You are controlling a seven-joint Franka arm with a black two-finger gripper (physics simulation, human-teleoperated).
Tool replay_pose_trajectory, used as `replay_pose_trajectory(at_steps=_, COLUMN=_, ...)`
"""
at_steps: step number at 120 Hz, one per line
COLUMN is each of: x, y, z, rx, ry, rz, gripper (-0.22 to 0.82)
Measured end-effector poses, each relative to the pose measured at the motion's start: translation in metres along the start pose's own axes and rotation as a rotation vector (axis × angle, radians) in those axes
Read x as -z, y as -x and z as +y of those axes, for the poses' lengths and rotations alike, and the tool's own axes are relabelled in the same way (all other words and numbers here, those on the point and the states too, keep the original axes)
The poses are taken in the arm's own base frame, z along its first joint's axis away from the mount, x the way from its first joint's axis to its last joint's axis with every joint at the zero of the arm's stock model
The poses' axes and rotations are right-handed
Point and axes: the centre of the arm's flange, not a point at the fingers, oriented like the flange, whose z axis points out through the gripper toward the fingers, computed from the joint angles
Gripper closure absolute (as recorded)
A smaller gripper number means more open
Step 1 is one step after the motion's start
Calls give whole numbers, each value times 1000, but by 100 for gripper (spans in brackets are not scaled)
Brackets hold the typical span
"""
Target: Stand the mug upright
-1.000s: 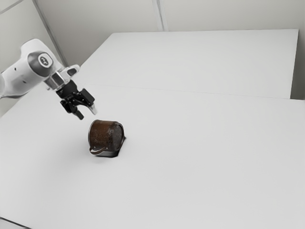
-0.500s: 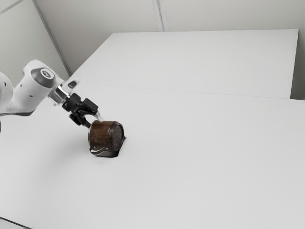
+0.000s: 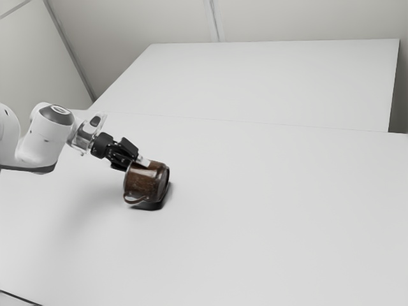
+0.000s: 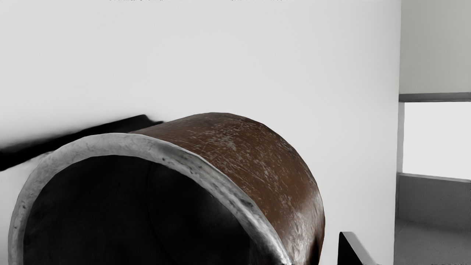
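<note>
Gripper [image 3: 137, 164] at the open end of the mug [image 3: 145, 182], its fingers spread; one finger [image 4: 346, 252] stands outside the wall, apart from it in the wrist view. The spacing is presumably meant to straddle the rim [image 4: 121, 143]; closing there would give a hold for swinging the mouth upward, though a shallow bite might slip or roll the mug. The mug lies on its side on the table [image 3: 268, 210], mouth toward the arm [image 3: 54, 134], base toward the exterior view's right. The low handle [image 3: 132, 202] probably limits rolling. The wrist view looks into the dark interior [image 4: 110, 206]; the exterior view adds the handle and the arm's slanting approach from the exterior view's left.
</note>
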Motion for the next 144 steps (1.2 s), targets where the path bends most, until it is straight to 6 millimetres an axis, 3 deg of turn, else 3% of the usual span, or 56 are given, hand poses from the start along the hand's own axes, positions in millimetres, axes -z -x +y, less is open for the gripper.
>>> replay_pose_trajectory(at_steps=14, x=-2, y=-1, z=3, rx=-25, ry=4, rz=4, gripper=65)
replay_pose_trajectory(at_steps=40, x=0, y=-3, z=19, rx=-87, ry=-1, rz=10, gripper=75)
replay_pose_trajectory(at_steps=65, x=12, y=-9, z=110, rx=-277, ry=-101, rz=-23, gripper=77)
replay_pose_trajectory(at_steps=83, x=3, y=-6, z=177, rx=-411, ry=-298, rz=-152, gripper=77)
replay_pose_trajectory(at_steps=102, x=-15, y=17, z=224, rx=-492, ry=-538, rz=-291, gripper=78)
replay_pose_trajectory(at_steps=120, x=-16, y=53, z=220, rx=-465, ry=-709, rz=-326, gripper=78)
replay_pose_trajectory(at_steps=144, x=-53, y=97, z=195, rx=-462, ry=-823, rz=-279, gripper=78)
